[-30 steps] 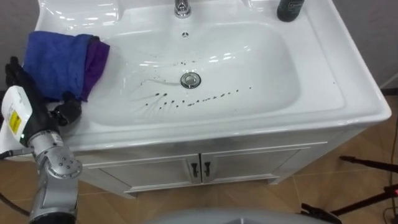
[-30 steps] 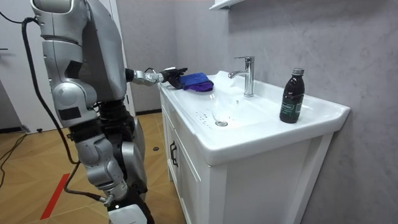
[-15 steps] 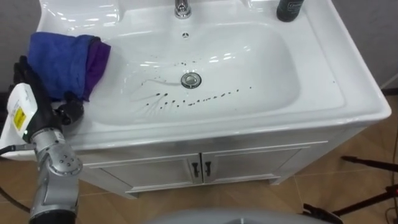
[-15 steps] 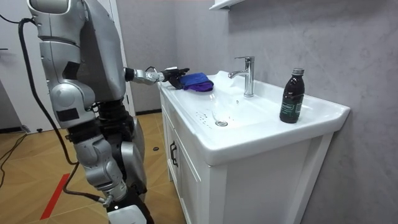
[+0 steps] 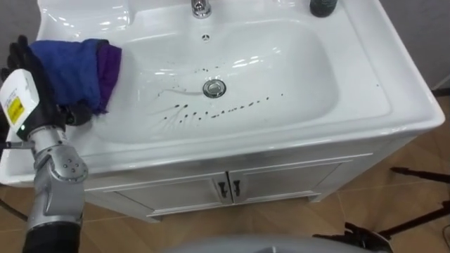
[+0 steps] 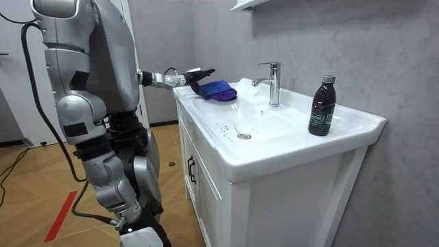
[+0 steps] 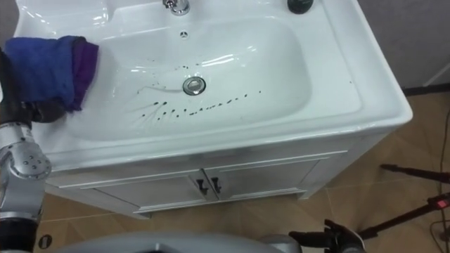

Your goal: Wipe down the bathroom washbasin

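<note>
The white ceramic basin is set into a white vanity top, and its bowl is speckled with small dark spots scattered in a loose arc just in front of the round metal drain. On the flat rim at the basin's left rear corner lies a crumpled blue and purple cloth, its purple edge hanging a little toward the bowl. The robot's left hand is right at that cloth: its dark fingers reach out straight along the cloth's far side, and the thumb sits down at the near edge. From where I look the hand reads as spread open about the cloth rather than clamped on it, though I can't be sure whether the thumb is actually pressing the fabric. The robot stands upright at the vanity's left end, the left arm stretched out level over the corner. Behind the bowl rises a chrome faucet, and on the rim well off toward the room view's right stands a dark bottle with a dark cap. Below are white cabinet doors with small dark pulls, and a wooden floor.
</note>
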You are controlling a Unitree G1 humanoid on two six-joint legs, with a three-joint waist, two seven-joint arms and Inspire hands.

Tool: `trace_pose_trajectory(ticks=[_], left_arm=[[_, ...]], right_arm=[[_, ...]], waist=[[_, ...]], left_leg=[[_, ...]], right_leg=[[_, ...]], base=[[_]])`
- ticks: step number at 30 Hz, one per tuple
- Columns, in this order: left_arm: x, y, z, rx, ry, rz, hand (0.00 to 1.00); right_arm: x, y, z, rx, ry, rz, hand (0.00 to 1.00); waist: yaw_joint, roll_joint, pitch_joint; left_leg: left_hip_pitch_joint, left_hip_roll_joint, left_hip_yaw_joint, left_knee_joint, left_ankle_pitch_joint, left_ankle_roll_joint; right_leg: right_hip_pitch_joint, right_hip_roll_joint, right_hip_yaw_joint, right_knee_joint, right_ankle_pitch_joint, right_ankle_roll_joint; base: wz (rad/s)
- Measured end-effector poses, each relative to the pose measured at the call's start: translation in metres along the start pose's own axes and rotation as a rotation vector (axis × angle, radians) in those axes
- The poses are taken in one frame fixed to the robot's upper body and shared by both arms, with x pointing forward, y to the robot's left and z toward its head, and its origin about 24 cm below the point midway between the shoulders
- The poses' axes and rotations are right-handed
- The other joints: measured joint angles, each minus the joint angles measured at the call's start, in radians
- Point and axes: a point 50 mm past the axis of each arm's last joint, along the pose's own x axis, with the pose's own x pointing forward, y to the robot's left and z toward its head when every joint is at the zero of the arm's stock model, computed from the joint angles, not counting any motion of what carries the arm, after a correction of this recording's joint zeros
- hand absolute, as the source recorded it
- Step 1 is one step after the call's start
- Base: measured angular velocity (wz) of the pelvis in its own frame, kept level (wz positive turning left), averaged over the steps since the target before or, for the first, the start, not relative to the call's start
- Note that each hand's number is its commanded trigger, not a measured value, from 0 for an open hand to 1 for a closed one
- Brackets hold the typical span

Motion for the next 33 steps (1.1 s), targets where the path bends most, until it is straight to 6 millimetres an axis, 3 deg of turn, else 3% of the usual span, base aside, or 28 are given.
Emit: trace_pose_trajectory(ticks=[4, 11, 33], left_arm=[[0.003, 0.004, 0.014, -0.002, -0.06, 0.011, 0.0], [0.003, -0.003, 0.017, 0.015, -0.047, -0.055, 0.0], [-0.009, -0.031, -0.009, 0.068, 0.063, -0.251, 0.0]], right_arm=[[0.0, 0.0, -0.002, 0.008, 0.008, 0.005, 0.0], [0.0, 0.0, -0.001, 0.009, 0.008, 0.004, 0.0], [0.001, 0.002, 0.002, -0.026, 0.01, 0.011, 0.0]], waist=[[-0.012, 0.003, 0.0001], [-0.023, 0.007, -0.0008], [-0.023, -0.008, -0.0013]], left_leg=[[0.014, 0.0, -0.001, -0.004, 0.0, 0.0], [0.017, 0.003, 0.004, -0.004, 0.0, 0.0], [0.013, 0.005, 0.011, -0.006, 0.0, 0.0]], right_leg=[[0.008, 0.002, 0.015, -0.002, 0.0, 0.0], [0.004, 0.008, 0.033, -0.003, 0.0, -0.001], [0.0, 0.009, 0.031, -0.002, 0.001, -0.002]], base=[[-0.07], [-0.11], [0.0]])
